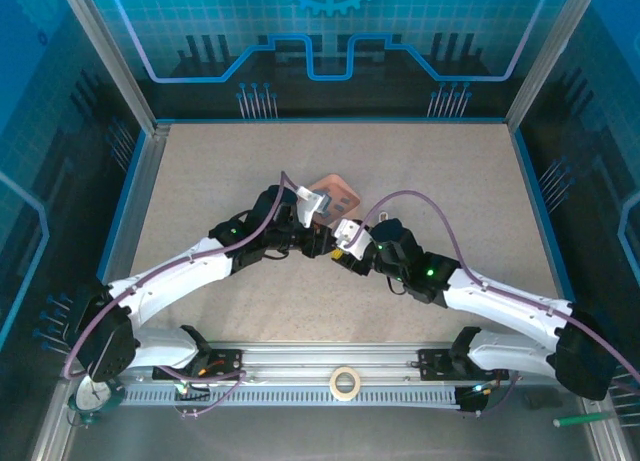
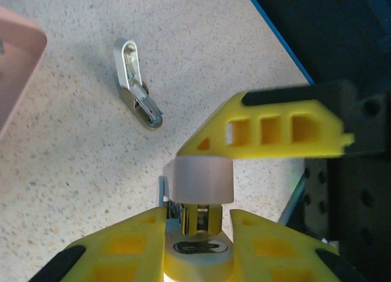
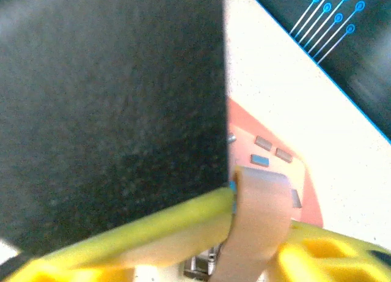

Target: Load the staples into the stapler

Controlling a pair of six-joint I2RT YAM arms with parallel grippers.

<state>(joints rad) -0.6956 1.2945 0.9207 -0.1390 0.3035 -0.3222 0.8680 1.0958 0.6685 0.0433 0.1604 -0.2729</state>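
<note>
In the left wrist view I see the small white stapler end-on, its lid raised over a metal channel. My left gripper is shut on its base, with a yellow finger on each side. One finger of my right gripper lies across the top of the lid. In the right wrist view the lid stands between the parted fingers of my right gripper. Behind it, several staples lie in the pink tray. From above, both grippers meet just below the tray.
A silver hinged metal piece lies open on the speckled table, right of the tray's corner. The left arm's dark body blocks much of the right wrist view. A tape roll sits on the front rail.
</note>
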